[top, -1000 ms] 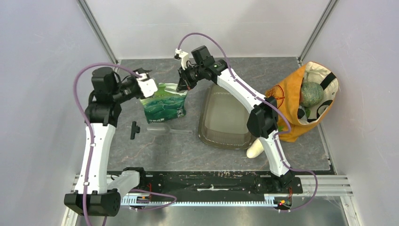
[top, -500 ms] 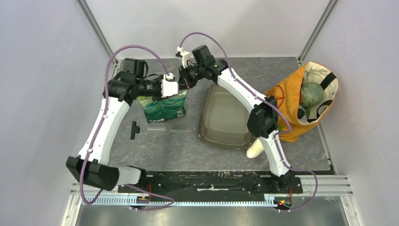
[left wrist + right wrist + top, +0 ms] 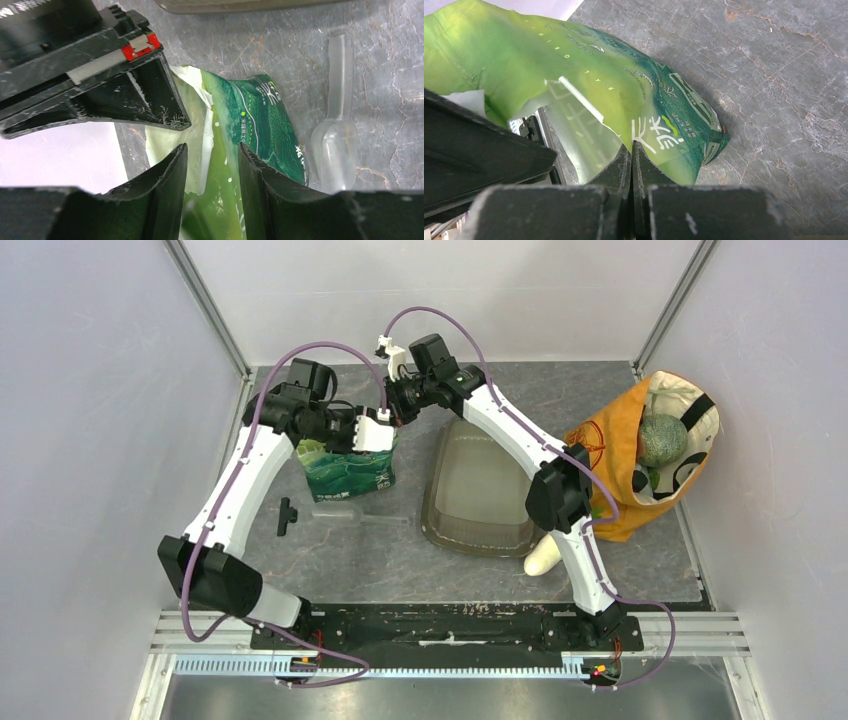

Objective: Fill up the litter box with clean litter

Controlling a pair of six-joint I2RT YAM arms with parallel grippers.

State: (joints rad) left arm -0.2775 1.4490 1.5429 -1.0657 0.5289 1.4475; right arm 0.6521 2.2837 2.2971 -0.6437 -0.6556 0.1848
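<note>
While the right gripper [image 3: 631,150] has its fingers pressed flat together on a thin edge of the pouch [image 3: 348,472] at its opened top, the left gripper [image 3: 212,152] stands just beside it with its jaws partly apart. The pouch's pale inner lip and green film lie in the gap between the left fingers [image 3: 167,185]. Whether they touch it, I cannot tell. In the left wrist view the right gripper's black body fills the corner just above and left of those fingers, very close to them. The pouch hangs below both grippers, its lower part on the table [image 3: 600,390].

The litter box [image 3: 432,502] lies flat to the right of both grippers and nearer the bases, apart from the pouch. The right forearm crosses over its far corner. A clear scoop [image 3: 334,142] lies on the table past the pouch's bottom, on the base side of the left gripper, with a small black piece [image 3: 287,515] to its left. Well right of the grippers, beyond the box, sits an orange bag [image 3: 612,465]. A white vegetable [image 3: 543,557] lies by the box's near right corner.
</note>
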